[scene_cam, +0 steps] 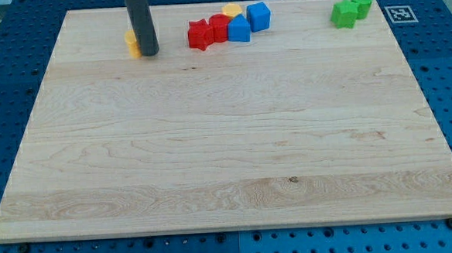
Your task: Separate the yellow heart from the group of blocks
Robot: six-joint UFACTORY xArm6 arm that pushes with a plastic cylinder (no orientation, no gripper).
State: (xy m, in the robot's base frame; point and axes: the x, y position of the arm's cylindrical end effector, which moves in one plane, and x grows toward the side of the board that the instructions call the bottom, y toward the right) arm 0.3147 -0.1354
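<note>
Two green blocks (351, 9) touching at the wooden board's (228, 157) top right

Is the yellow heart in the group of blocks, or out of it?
Out: the yellow heart sits apart from the red block and blue block. My tip is far left.

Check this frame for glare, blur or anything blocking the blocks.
Camera view: even light, no glare on the board, only soft shadows. Focus is sharp on the red-and-blue cluster and the green blocks. The rod covers most of a yellow-orange block, so its shape is unclear; my tip rests beside it.
</note>
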